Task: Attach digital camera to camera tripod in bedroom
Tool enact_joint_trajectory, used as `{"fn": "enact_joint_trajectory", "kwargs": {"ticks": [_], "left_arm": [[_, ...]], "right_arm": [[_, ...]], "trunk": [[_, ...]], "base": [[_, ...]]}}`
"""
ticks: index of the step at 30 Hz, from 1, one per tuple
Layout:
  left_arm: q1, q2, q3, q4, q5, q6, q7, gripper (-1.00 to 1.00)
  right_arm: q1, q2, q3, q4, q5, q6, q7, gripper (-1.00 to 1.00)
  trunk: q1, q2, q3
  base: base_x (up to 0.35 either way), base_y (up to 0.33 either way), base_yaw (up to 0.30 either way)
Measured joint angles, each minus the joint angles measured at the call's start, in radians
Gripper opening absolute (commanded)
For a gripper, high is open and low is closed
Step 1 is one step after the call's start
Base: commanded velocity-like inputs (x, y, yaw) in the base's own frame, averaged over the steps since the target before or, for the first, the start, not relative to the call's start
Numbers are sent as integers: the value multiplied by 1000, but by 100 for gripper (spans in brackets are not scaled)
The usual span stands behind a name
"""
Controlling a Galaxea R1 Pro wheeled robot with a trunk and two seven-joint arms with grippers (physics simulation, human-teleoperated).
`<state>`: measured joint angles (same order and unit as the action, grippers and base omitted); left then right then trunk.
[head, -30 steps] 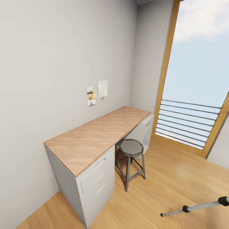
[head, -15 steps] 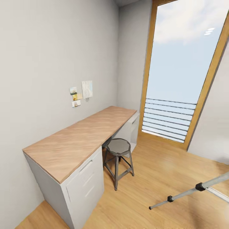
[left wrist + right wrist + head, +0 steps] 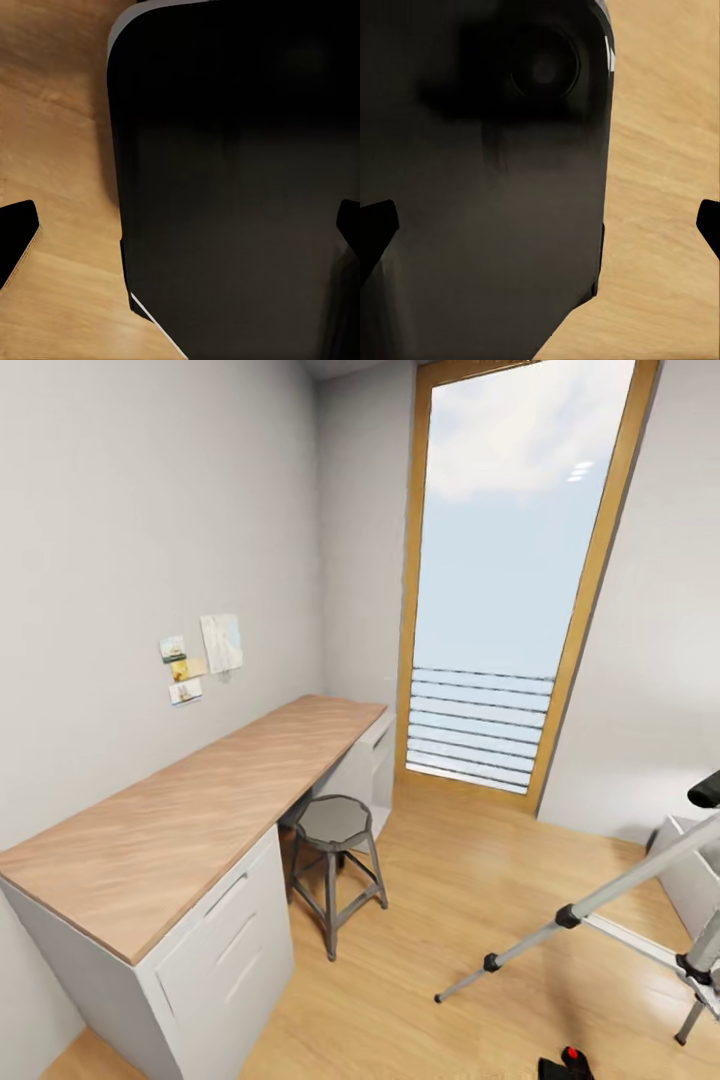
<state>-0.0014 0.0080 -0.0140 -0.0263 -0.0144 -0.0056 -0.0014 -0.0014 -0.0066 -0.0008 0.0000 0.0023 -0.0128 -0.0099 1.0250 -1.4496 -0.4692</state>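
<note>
While both grippers hang wide open and empty, the small black red-buttoned digital camera [image 3: 566, 1063] beside the silver-legged camera tripod [image 3: 600, 920] risks being overrun.

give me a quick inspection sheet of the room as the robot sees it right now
surface: light wood plank floor; wood-topped desk along the left wall, top bare.
job's things: camera tripod at the right edge, silver legs spread on the floor, head cut off by the frame. digital camera on the floor at the bottom edge, red button up, apart from the tripod.
clutter: metal stool beside the desk; small pictures pinned to the wall.
grippers: left claw and right claw both open, holding nothing, fingertips wide apart over a dark body and the floor.
cables: nothing seen.
surroundings: pale grey walls, tall wood-framed window with railing.
</note>
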Motion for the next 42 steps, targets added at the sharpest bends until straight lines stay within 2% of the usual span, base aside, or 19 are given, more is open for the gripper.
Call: {"fn": "enact_joint_trajectory", "kwargs": {"ticks": [7,21,23,29,30,31,36,42], "left_arm": [[0,-4,3,-1,2,0,0,100],[0,-16,12,0,12,0,2,100],[0,-18,36,0,47,0,2,100],[0,-17,46,0,92,0,1,100],[0,-17,48,0,125,0,1,100],[0,-16,47,0,143,0,1,100],[0,-16,47,0,174,-1,1,100],[0,-16,47,0,188,-5,1,100]], "right_arm": [[0,-1,3,0,4,-41,0,100],[0,-8,2,0,2,-52,0,100],[0,-9,3,0,2,-53,0,100],[0,-13,3,0,1,-53,4,100],[0,-15,4,0,2,-53,7,100],[0,-15,4,0,2,-54,7,100],[0,-16,3,0,2,-54,8,100],[0,-16,3,0,3,-55,8,100]], "trunk": [[0,0,0],[0,0,0],[0,0,0],[0,0,0],[0,0,0],[0,0,0],[0,0,0],[0,0,0]], "base": [[0,0,-284],[0,0,-284],[0,0,-284],[0,0,-285],[0,0,-284],[0,0,-284],[0,0,-284],[0,0,-284]]}}
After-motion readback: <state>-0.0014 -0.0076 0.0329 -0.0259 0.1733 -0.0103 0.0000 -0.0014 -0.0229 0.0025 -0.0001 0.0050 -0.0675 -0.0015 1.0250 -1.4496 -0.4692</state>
